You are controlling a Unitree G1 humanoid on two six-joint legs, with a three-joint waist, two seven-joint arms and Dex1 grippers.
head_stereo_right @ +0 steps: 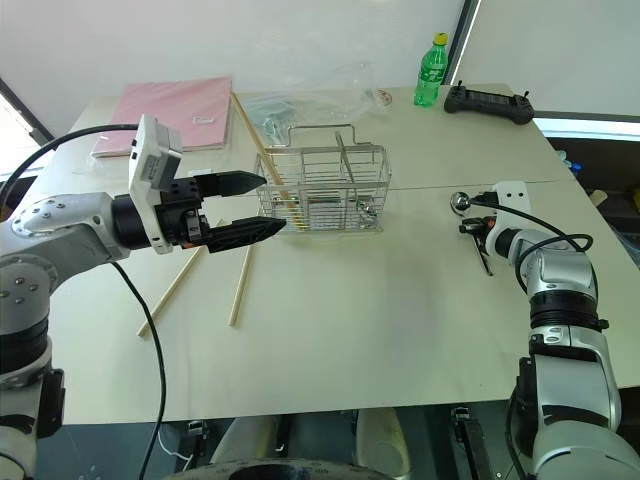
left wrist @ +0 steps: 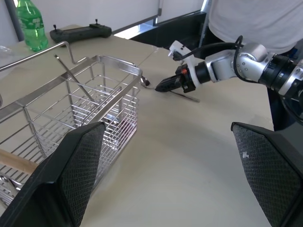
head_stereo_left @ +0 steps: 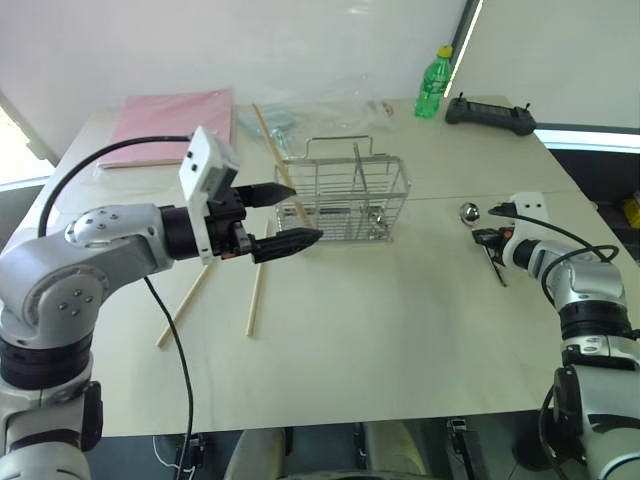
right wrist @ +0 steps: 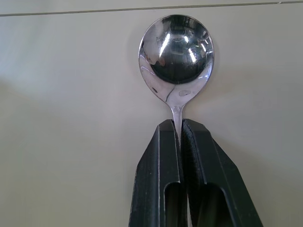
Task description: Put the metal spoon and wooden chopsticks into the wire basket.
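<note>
- Pale and wide, the table [head_stereo_left: 400, 330] holds the wire basket [head_stereo_left: 355, 200] near its middle, with a pink folder [head_stereo_left: 175, 115], a green bottle [head_stereo_left: 433, 82] and a black controller [head_stereo_left: 490, 113] farther back.
- One of the wooden chopsticks [head_stereo_left: 280, 160] already leans in the basket's left end. Two more chopsticks [head_stereo_left: 255, 295] lie flat on the table, just left of the basket.
- To the right of the basket lies the metal spoon [right wrist: 176, 56], apart from it. Its round bowl points away from the robot and its thin handle runs back toward the robot.
- Closest to the spoon is the right gripper [right wrist: 181, 127]. Its two black fingers are pressed together on the spoon's neck, just behind the bowl. The spoon looks like it is still lying on the table.
- I think the next move is to lift the spoon and carry it left to the basket.
- Up in the air by the basket's left end is the left gripper [head_stereo_left: 300, 215]. Its fingers are wide apart and hold nothing. It is the arm nearer the loose chopsticks.
</note>
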